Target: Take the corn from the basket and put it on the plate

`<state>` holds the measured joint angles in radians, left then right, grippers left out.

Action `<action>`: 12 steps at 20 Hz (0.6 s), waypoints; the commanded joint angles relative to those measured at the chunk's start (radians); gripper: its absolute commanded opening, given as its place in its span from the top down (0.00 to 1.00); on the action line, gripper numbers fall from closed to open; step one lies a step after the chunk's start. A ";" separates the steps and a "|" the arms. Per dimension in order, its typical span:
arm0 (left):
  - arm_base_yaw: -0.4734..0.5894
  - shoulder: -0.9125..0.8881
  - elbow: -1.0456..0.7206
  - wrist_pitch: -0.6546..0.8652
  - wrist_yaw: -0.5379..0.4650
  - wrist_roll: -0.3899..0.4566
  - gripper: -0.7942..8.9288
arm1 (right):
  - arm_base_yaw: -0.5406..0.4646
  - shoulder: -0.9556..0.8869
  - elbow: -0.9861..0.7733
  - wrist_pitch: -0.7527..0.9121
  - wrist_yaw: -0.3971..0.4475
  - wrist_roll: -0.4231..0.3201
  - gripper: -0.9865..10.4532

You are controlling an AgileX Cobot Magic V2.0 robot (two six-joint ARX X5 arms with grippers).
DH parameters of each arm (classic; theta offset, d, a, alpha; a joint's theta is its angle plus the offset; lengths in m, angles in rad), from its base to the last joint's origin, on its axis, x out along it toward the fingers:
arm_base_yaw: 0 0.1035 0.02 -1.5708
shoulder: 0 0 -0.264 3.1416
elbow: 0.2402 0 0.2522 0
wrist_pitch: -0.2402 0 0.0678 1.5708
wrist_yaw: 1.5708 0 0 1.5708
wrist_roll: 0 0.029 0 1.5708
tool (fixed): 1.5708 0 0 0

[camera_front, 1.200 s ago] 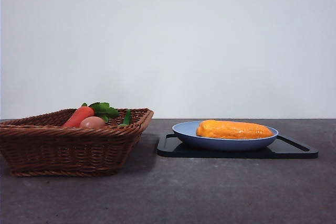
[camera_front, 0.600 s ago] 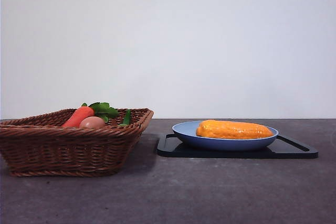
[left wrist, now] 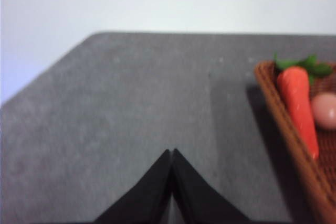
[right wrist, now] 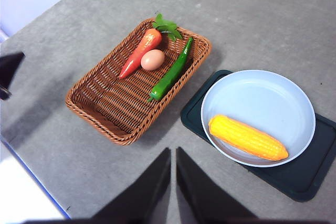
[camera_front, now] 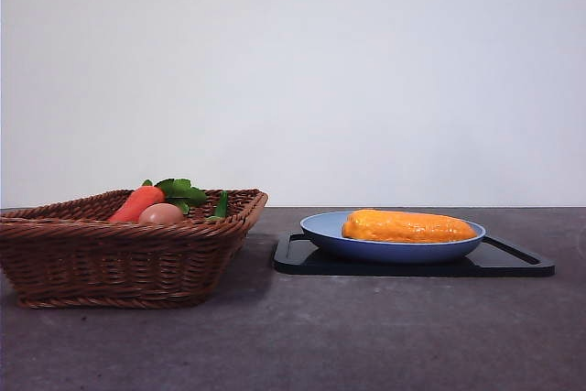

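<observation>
The grey tabletop (right wrist: 273, 19) is carrying one basket (right wrist: 105, 114) and one plate (right wrist: 262, 93) seated on one black tray (right wrist: 310, 182), the tray likely steadying the plate. One corn (right wrist: 248, 137) is lying flat inside the plate, so placement is judged complete, while one carrot (right wrist: 137, 52), one egg (right wrist: 153, 60) and one green pepper (right wrist: 170, 74) are resting in the basket. The left tool (left wrist: 171, 156) and right tool (right wrist: 173, 156) are both hanging closed and empty, clear of everything.

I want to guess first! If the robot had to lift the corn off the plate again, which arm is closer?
Probably the right. The right gripper overlooks the corn on the plate; the left gripper sits beyond the basket.
</observation>
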<state>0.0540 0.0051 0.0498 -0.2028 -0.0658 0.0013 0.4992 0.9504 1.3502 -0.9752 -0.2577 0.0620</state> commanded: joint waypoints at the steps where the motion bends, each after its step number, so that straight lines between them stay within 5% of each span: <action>1: 0.001 -0.002 -0.019 0.007 -0.002 -0.047 0.91 | 0.007 0.007 0.011 0.010 0.001 0.016 0.91; 12: 0.001 -0.002 -0.045 0.016 0.006 -0.081 0.91 | 0.007 0.007 0.011 0.010 0.001 0.016 0.91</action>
<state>0.0540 0.0044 0.0311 -0.1802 -0.0608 -0.0711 0.4992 0.9504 1.3502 -0.9752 -0.2577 0.0624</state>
